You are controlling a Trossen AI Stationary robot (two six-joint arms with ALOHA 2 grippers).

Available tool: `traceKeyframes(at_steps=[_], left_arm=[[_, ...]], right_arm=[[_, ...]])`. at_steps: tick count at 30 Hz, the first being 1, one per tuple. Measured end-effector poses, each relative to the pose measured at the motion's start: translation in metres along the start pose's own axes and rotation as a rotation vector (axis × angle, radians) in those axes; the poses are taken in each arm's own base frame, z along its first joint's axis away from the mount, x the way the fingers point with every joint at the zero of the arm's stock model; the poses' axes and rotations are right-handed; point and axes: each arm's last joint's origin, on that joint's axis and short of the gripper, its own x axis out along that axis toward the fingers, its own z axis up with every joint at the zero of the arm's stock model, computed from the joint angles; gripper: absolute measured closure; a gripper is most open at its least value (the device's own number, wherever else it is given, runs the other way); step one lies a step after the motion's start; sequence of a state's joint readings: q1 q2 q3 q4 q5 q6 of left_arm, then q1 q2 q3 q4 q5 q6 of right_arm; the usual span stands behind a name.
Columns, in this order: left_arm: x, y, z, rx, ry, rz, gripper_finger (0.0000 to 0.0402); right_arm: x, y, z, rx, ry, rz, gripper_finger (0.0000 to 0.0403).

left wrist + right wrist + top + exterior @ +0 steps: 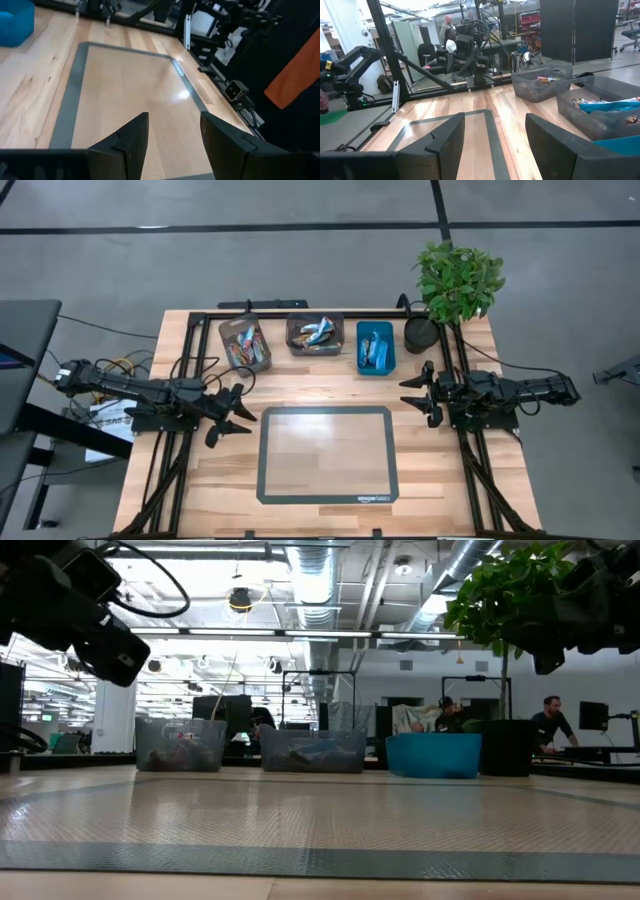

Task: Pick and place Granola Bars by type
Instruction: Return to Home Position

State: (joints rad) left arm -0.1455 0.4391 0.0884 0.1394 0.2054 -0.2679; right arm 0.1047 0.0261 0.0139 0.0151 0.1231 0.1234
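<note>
The left gripper point(238, 416) is moving over the left side of the pale wooden table point(180, 490), just beside the grey-bordered rectangular mat point(262, 480). Its fingers point(132, 140) are apart with nothing between them, and it is still drawing back towards its rest pose. No bar is seen on the mat, so sorting is judged done. The Granola Bars point(247, 348) are found only along the far edge, kept apart by bin: reddish multicoloured wrappers in the left clear grey plastic bin point(226, 332), blue-and-brown ones in the middle grey bin point(294, 340), others, too small to tell, in the bright blue bin point(361, 352). The right gripper point(412, 393) is held opposite, fingers point(445, 137) spread and empty, near the potted green plant point(458, 280).
</note>
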Motion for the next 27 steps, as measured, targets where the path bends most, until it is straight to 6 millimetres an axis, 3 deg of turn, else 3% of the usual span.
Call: traceKeyframes(at_steps=[6,20,27], left_arm=[[-0.008,0.001,-0.014,0.035,-0.065,-0.039,0.0231],[-0.029,-0.002,-0.002,0.189,-0.296,0.073,0.0231],[-0.029,-0.001,-0.002,0.194,-0.297,0.087,0.0231]], right_arm=[[0.000,0.000,0.000,0.000,0.000,0.000,0.0201],[0.000,0.000,0.000,0.000,-0.001,-0.002,0.0201],[0.000,0.000,0.000,0.000,-0.002,-0.004,0.0201]])
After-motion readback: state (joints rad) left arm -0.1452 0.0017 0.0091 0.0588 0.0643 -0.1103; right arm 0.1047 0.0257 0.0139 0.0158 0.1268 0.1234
